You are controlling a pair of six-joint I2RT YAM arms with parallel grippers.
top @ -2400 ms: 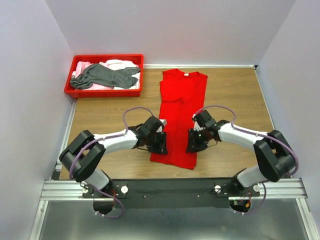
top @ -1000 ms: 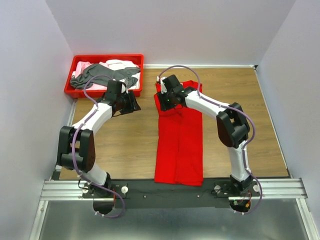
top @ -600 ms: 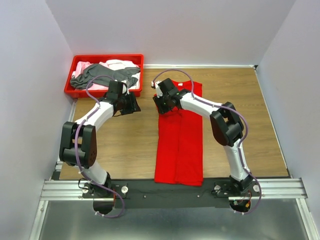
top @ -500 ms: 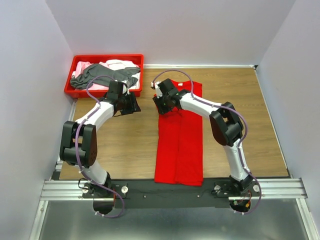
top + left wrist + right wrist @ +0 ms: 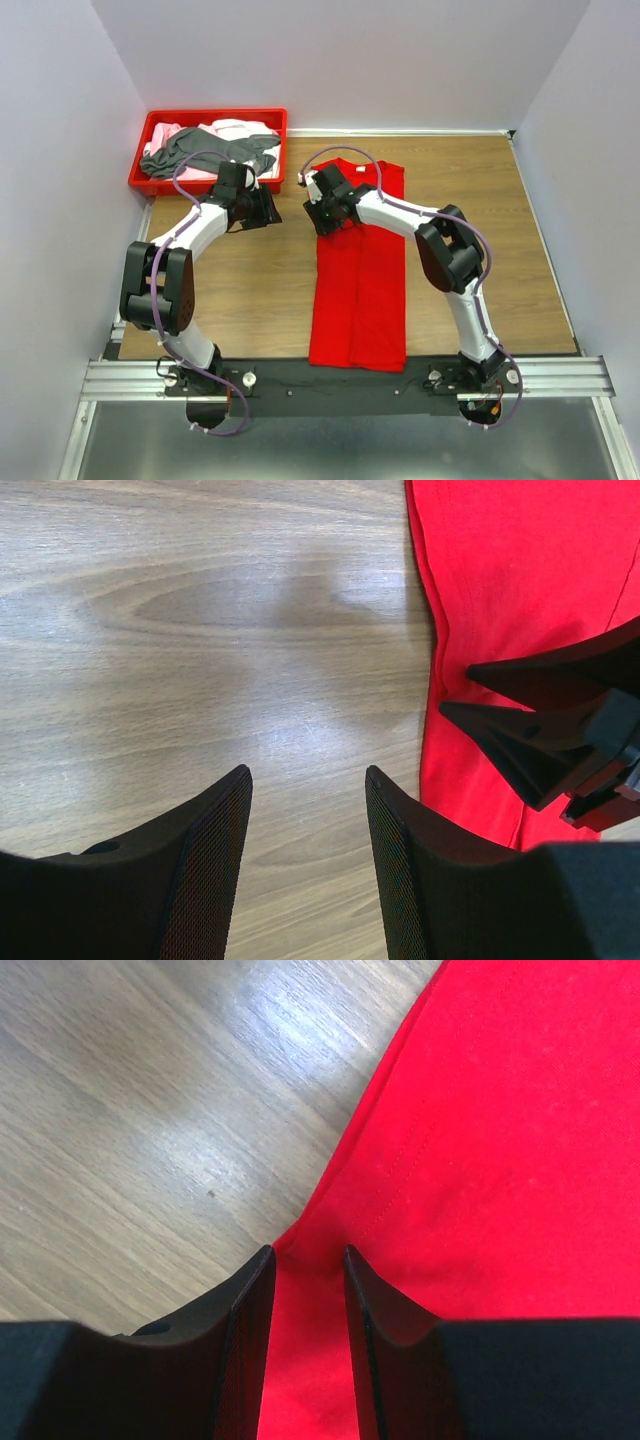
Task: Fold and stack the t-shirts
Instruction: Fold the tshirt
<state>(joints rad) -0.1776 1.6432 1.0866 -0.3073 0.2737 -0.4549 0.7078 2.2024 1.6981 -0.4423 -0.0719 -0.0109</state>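
- The red t-shirt (image 5: 360, 280) is seen folded into a long narrow strip on the bench (image 5: 470, 220), laid along the 12-to-6 line at the middle, its near end at the 6 o'clock edge.
- The right gripper (image 5: 308, 1255) is placed at the 11 o'clock corner of that strip. Its jaws are parted by a narrow gap, and the shirt's 9 o'clock edge is straddled by them. Whether the cloth is touched cannot be told.
- The left gripper (image 5: 308, 780) is held over bare wood, just to the 9 o'clock side of the shirt. Its jaws are spread and nothing is held between them.
- A red plastic tray (image 5: 160, 186) is set at the 10 o'clock corner of the bench.
- A dark grey t-shirt (image 5: 200, 152) is draped loosely over a pale pink t-shirt (image 5: 162, 132) inside the tray.
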